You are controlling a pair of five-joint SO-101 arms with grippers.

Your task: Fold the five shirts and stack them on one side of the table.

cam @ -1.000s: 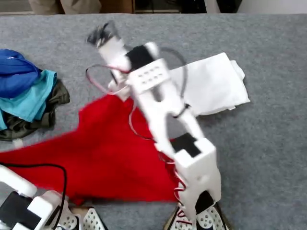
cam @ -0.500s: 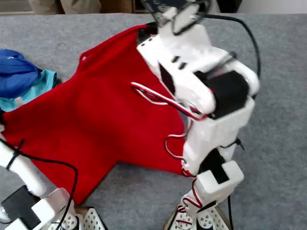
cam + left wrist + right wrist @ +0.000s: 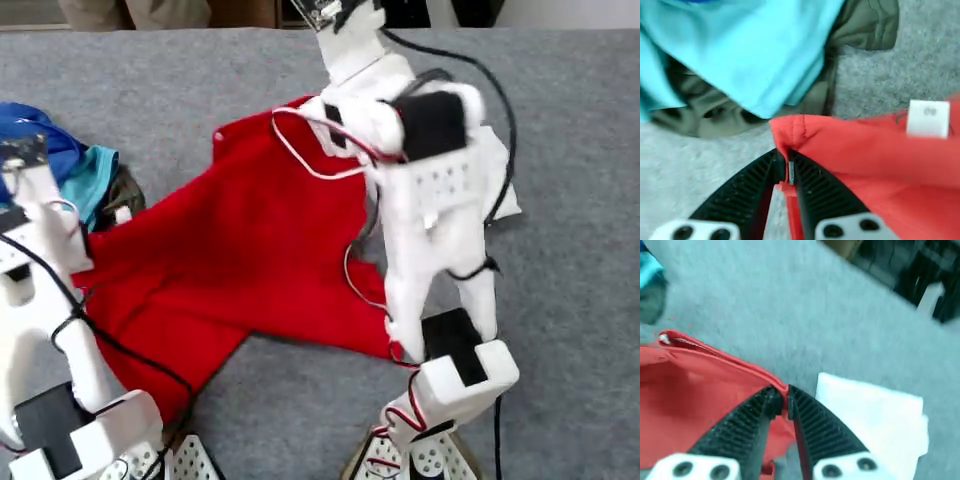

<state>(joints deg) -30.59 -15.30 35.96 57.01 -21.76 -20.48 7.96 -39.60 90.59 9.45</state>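
left gripper (image 3: pixel 788 169) and right gripper (image 3: pixel 786 399) each clamped on just the red shirt (image 3: pixel 250 260) hem — overtension it and an edge slips out

1. red shirt (image 3: pixel 250 260): spread but rumpled on tabletop (image 3: pixel 560 300); one edge pinched betw. left fingers (image 3: pixel 755 185), opp. edge betw. right fingers (image 3: pixel 750 420).
2. white shirt (image 3: pixel 875 415): folded, flat, just beside right fingers.
3. teal shirt (image 3: pixel 740 50), olive shirt (image 3: pixel 865 25), blue shirt (image 3: pixel 50 128): crumpled heap near left fingers.
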